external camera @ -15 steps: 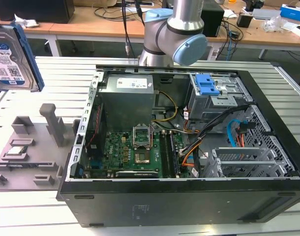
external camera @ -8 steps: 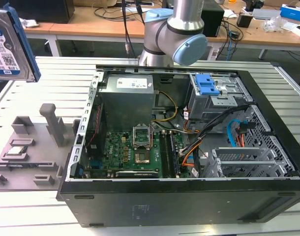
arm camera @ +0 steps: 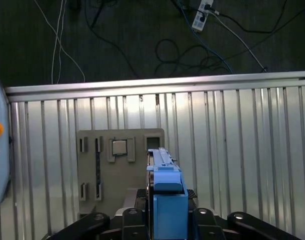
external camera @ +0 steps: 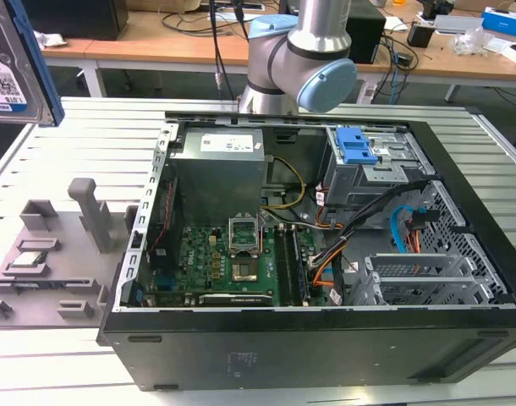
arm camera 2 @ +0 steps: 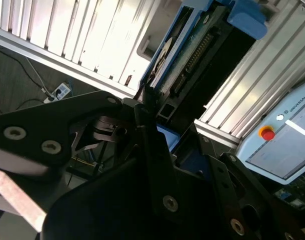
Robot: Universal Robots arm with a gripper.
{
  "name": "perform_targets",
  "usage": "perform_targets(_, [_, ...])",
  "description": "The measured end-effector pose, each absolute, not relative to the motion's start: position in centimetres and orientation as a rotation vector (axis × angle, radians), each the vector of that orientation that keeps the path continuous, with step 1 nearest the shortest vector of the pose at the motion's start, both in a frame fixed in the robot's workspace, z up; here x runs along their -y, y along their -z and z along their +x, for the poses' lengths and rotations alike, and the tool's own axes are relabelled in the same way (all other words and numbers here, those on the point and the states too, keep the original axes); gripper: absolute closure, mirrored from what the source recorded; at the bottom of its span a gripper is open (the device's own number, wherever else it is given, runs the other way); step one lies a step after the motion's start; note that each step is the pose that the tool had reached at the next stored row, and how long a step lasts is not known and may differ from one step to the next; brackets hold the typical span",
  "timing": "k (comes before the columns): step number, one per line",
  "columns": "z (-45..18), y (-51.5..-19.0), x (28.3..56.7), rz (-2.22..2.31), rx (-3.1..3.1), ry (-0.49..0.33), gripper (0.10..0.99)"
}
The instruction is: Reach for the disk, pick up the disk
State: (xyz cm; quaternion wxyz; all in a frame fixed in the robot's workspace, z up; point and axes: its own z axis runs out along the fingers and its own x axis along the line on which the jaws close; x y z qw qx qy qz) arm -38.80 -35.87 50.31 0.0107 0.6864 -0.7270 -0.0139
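The disk [external camera: 11, 61] hangs in the air at the exterior view's upper left, a silver-grey drive with a white-and-blue label and a blue frame along its edge. In the first wrist view its blue carrier frame [arm camera: 165, 192] stands edge-on between the black fingers [arm camera: 132, 216] of my gripper [arm camera: 165, 215], above the slatted table. The second wrist view shows the disk [arm camera 2: 190, 52] from its connector side, with the gripper [arm camera 2: 153, 112] shut on its lower end.
An open computer case [external camera: 326, 359] lies on the slatted table, with a grey power-supply box [external camera: 220, 165] and a blue latch [external camera: 356, 145] inside. A grey fixture plate [external camera: 38, 254] holding a chip lies under the disk [arm camera: 120, 167]. A teach pendant [arm camera 2: 282, 145] sits at the table edge.
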Motion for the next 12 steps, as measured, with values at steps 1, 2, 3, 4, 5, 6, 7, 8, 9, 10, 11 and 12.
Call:
perform_targets(1, [-38.8,-50.5,35.9,2.142,2.268,0.043,0.718])
perform_targets(2, [-38.8,-50.8,35.9,2.142,2.268,0.044,0.718])
perform_targets(3, [-38.8,-51.1,35.9,2.142,2.268,0.044,0.718])
perform_targets(4, [-38.8,-51.3,35.9,2.142,2.268,0.044,0.718])
perform_targets(5, [-38.8,-51.6,35.9,2.142,2.268,0.044,0.718])
perform_targets(6, [-38.8,-51.8,35.9,2.142,2.268,0.044,0.718])
perform_targets(7, [-38.8,-52.1,35.9,2.142,2.268,0.044,0.718])
perform_targets(8, [-38.7,-52.5,35.9,2.142,2.268,0.044,0.718])
perform_targets(9, [-38.7,-52.8,35.9,2.141,2.268,0.044,0.718])
perform_targets(10, [-38.7,-53.3,35.9,2.141,2.268,0.044,0.718])
perform_targets(11, [-38.7,-54.0,35.9,2.141,2.268,0.045,0.718])
perform_targets(12, [-38.7,-54.3,35.9,2.141,2.268,0.045,0.718])
